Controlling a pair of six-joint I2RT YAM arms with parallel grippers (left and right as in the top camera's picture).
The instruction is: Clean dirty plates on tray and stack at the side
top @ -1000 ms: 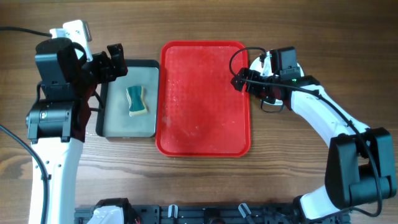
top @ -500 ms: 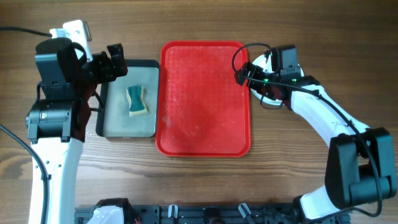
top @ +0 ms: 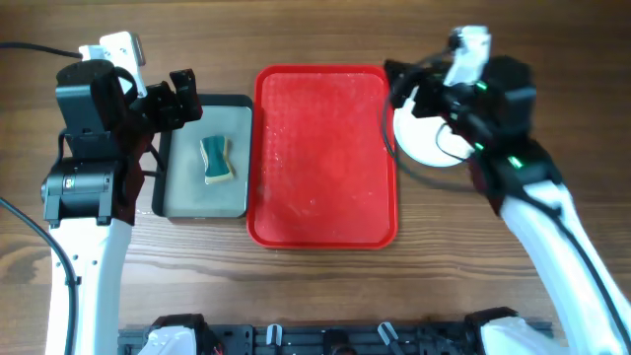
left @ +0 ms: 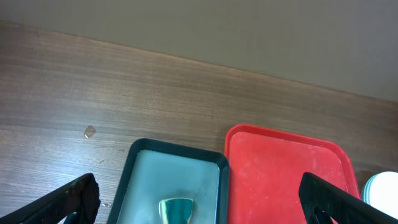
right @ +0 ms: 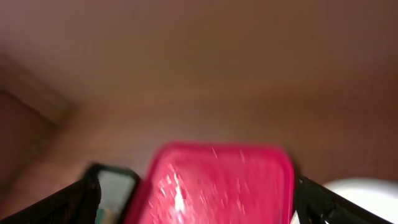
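Found tray (top: 325, 197) bare; plates (top: 422, 146) piled just beside its right edge, white on top, likely the finished stack. Noted right gripper (top: 402, 87) above pile, jaws wide, empty. Left gripper (top: 175, 99) likewise spread, empty, parked over sponge (top: 216, 160) in dark tray (top: 187, 202).

Overhead: plates (top: 419, 140) sit partly under the right hand (top: 404, 89), which is blurred, so the stack count can't be told. Right wrist view is blurred all over. The red tray (right: 217, 180) is soft and cut off at the bottom edge, and the dark tray (right: 115, 185) is just a corner by one finger. Left wrist: the sponge (left: 175, 208) between the left hand (left: 198, 185) fingers is cropped at the bottom. Plates are clipped at the right edge.
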